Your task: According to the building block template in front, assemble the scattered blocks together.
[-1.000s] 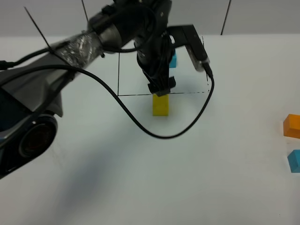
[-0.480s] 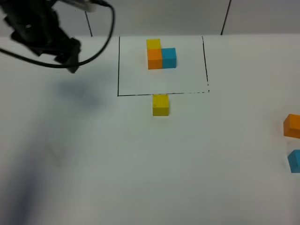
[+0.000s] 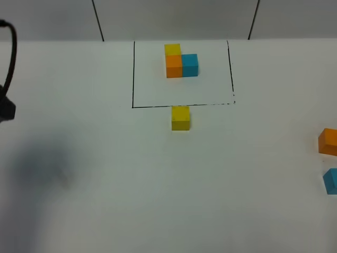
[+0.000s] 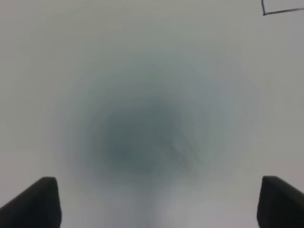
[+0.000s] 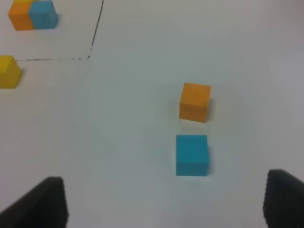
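Matte, sharp-edged yellow cube [image 3: 180,117]

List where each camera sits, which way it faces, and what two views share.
Exterior high: overhead, looking down on table and framed template; a bit of left arm shows.
Left wrist: on its arm, facing bare table past the open left gripper.
Right wrist: faces orange cube and blue cube past the open right gripper.
Shared by exterior and right wrist: the yellow cube.
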`<action>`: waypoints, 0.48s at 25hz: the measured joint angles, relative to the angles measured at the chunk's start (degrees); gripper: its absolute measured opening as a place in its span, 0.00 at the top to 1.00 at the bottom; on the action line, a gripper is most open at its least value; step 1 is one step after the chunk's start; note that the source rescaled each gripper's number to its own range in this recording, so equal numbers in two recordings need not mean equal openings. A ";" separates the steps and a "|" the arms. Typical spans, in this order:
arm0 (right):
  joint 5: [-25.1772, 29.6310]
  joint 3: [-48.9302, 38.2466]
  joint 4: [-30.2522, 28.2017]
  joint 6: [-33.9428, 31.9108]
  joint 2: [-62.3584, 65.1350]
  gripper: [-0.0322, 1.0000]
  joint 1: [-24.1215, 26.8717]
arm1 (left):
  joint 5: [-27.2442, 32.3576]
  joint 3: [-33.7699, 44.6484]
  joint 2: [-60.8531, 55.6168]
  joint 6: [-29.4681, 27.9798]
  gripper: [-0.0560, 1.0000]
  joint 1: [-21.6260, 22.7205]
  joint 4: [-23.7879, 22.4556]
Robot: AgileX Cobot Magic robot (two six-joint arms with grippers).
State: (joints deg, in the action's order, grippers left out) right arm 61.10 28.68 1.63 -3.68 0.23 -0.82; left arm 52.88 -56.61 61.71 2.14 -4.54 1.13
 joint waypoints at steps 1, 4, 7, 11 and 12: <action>0.00 0.00 0.00 0.00 0.00 0.29 0.00 | -0.06 2.72 -2.94 -0.60 0.19 -0.44 0.09; 0.00 0.00 0.00 0.00 0.00 0.29 0.00 | -0.06 10.31 -12.69 -1.27 0.20 -1.46 0.14; 0.00 0.00 0.00 0.00 0.00 0.29 0.00 | 0.06 17.05 -22.94 -1.38 0.22 -1.61 0.42; 0.00 0.00 0.00 0.00 0.00 0.29 0.00 | 1.09 23.38 -35.57 -1.43 0.25 -1.61 1.19; 0.00 0.00 0.00 0.00 0.00 0.29 0.00 | 1.75 24.43 -38.25 -1.27 0.25 -1.61 1.24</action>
State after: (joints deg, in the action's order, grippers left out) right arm 61.10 28.68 1.63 -3.68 0.23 -0.82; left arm 54.63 -32.18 23.46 0.87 -6.15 2.37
